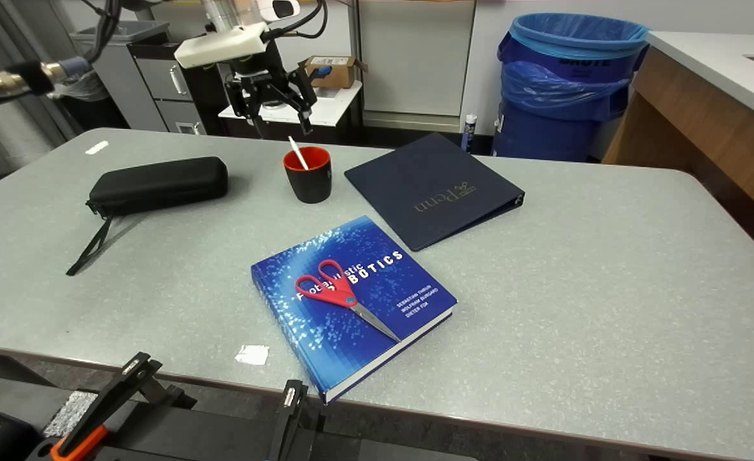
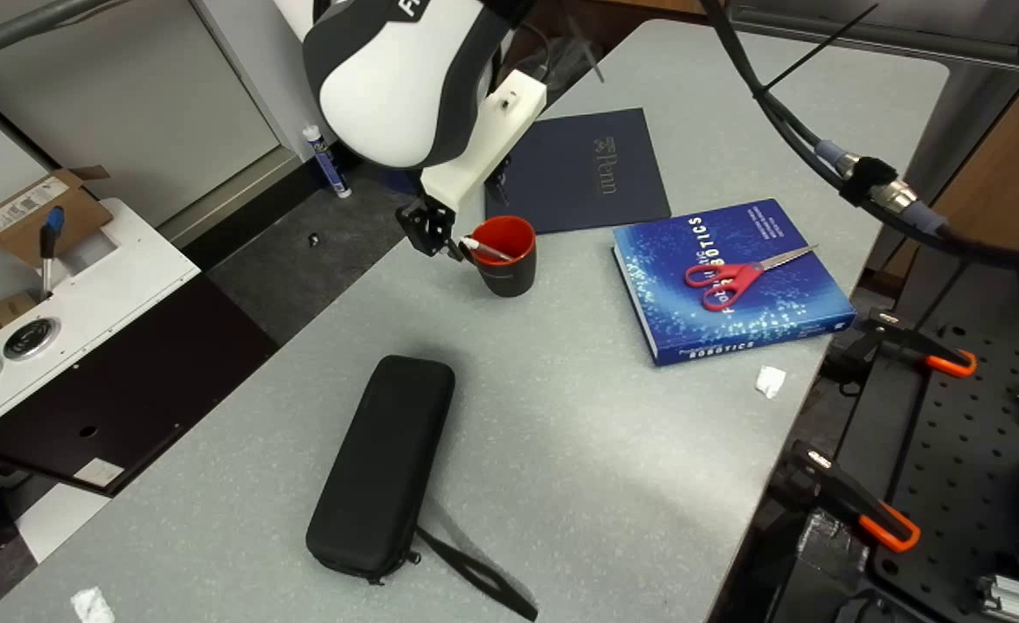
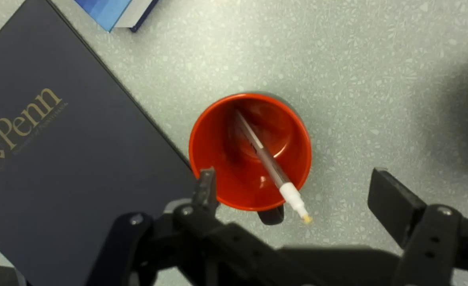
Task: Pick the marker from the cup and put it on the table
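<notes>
The gripper (image 3: pixel 293 188) is released: its jaws stand wide apart and hold nothing. The marker (image 3: pixel 271 165) leans inside the cup (image 3: pixel 212 151) at the centre of the wrist view, its white end projecting past the rim toward lower right. For the pick, align the jaws to close squarely across that white end and descend slowly; the finger nearer frame left could catch the rim. Withdraw along the marker's slant, then lower it to the table (image 3: pixel 377 79). Legible markings: "Penn" on the folder (image 3: pixel 79 159), left of frame; in an exterior view, "ROBOTICS" and three author names, including "DIETER FOX", on the book (image 1: pixel 386 294), lower centre, its first title word partly covered by scissors (image 1: pixel 338 294); "BRUTE" on the bin (image 1: pixel 543 134), upper right.
</notes>
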`<state>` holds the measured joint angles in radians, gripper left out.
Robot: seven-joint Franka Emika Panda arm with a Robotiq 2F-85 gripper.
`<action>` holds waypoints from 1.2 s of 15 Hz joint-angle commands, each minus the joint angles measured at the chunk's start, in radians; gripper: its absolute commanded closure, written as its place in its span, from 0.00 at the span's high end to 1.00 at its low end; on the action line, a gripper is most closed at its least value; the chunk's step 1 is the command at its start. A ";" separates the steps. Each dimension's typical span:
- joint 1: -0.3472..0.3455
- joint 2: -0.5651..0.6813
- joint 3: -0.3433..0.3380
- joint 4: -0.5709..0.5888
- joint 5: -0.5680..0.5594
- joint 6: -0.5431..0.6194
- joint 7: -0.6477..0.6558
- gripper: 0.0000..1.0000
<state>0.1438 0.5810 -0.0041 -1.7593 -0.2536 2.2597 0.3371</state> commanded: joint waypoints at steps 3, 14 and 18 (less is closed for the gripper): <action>0.049 0.112 -0.050 0.136 -0.003 0.003 0.044 1.00; 0.056 0.143 -0.055 0.193 0.020 -0.027 0.042 0.19; 0.051 0.151 -0.056 0.211 0.029 -0.043 0.038 0.00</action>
<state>0.1840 0.7025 -0.0449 -1.6031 -0.2463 2.2558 0.3627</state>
